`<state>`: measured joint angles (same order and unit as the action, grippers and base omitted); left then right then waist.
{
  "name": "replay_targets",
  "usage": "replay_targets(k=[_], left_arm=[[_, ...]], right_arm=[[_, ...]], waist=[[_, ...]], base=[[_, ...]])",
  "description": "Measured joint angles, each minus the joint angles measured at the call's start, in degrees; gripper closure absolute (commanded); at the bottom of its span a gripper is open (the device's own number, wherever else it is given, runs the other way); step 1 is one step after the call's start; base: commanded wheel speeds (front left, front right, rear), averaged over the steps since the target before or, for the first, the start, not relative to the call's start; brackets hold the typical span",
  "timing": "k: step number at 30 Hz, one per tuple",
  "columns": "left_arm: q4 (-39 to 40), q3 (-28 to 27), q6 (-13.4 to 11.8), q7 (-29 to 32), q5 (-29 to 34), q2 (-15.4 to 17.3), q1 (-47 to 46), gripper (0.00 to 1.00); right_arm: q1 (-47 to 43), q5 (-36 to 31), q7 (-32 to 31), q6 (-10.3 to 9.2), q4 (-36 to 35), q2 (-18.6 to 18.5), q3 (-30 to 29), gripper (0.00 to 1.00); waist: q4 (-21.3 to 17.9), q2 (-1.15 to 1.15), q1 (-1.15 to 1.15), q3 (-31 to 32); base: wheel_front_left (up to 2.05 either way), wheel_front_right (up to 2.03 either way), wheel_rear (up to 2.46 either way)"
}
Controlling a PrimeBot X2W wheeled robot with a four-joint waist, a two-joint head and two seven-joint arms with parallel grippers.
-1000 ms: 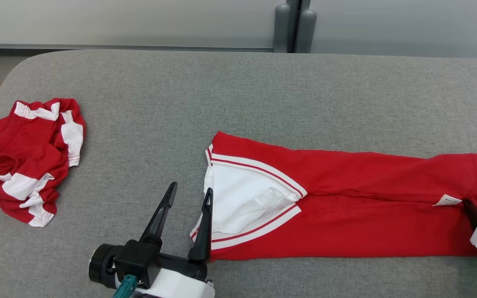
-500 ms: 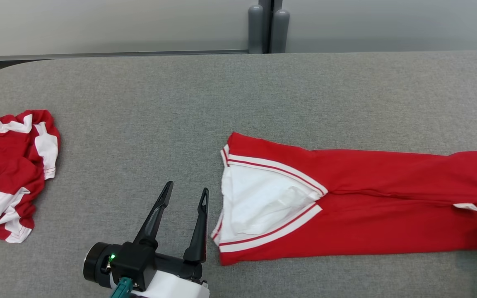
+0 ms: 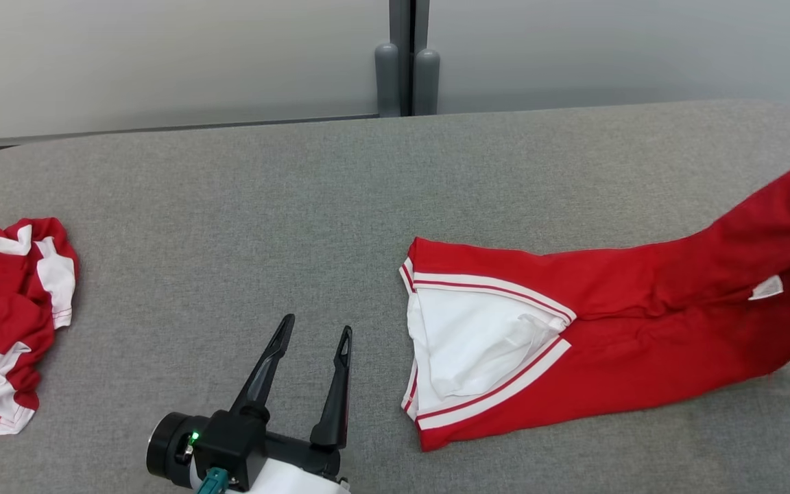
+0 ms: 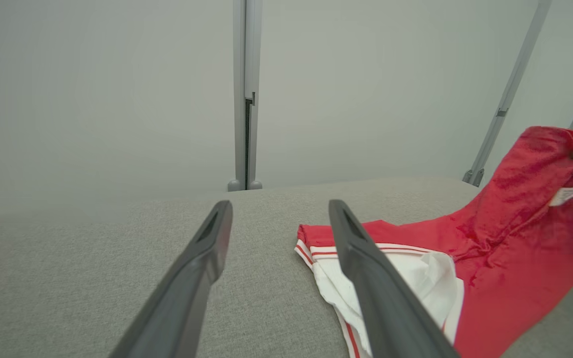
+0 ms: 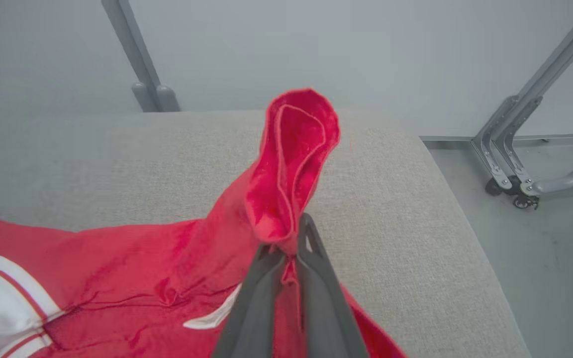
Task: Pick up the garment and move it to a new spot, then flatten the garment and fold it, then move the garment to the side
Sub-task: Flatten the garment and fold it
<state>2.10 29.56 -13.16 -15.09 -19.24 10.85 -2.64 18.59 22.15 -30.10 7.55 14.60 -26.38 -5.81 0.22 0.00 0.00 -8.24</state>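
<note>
The garment (image 3: 642, 329) is a red piece with white trim and a white inner panel, lying folded lengthwise on the grey padded table (image 3: 230, 206). My right gripper (image 5: 289, 243) is shut on its right end, and that end (image 5: 291, 164) stands lifted off the table as a bunched peak. A white label (image 3: 765, 288) shows near the held end. The left end of the garment (image 4: 505, 258) still rests flat. My left gripper (image 3: 317, 326) stands open just left of the white-trimmed end, apart from it, with nothing between its fingers (image 4: 207, 258).
A second red and white garment (image 3: 4, 322) lies crumpled at the table's far left. The table's right edge (image 5: 465, 238) drops to the floor, where a metal frame on casters (image 5: 515, 189) stands. A grey post (image 3: 405, 68) rises behind the table.
The head camera has swung right. My right gripper has shut on the garment's right end and raised it off the table. The left gripper has stayed open.
</note>
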Motion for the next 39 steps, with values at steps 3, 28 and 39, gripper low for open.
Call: replay_targets(k=[3, 28, 39], left_arm=[[-0.31, 0.25, 0.38, 0.0, 0.08, -0.65, 0.1, 0.0], [-2.56, -0.65, 4.27, 0.0, 1.53, -4.5, 0.05, 0.0], [-3.52, -1.69, 5.35, 0.0, 2.04, -5.91, 0.05, 0.0]], right_arm=[[-2.43, 1.08, -3.48, 0.0, -10.54, 3.09, 3.75, 1.0], [-3.04, 0.53, -2.68, -0.07, -6.55, 21.19, 17.55, 1.0], [-2.18, 1.8, -2.07, -0.07, -2.07, 22.32, 19.47, 0.0]], waist=[[-0.22, 0.0, 0.0, 1.45], [10.63, 0.0, 0.0, 0.63], [12.28, 0.0, 0.0, 0.23]], base=[[0.0, 0.0, 0.0], [0.0, 0.0, 0.0], [0.0, 0.0, 0.0]])
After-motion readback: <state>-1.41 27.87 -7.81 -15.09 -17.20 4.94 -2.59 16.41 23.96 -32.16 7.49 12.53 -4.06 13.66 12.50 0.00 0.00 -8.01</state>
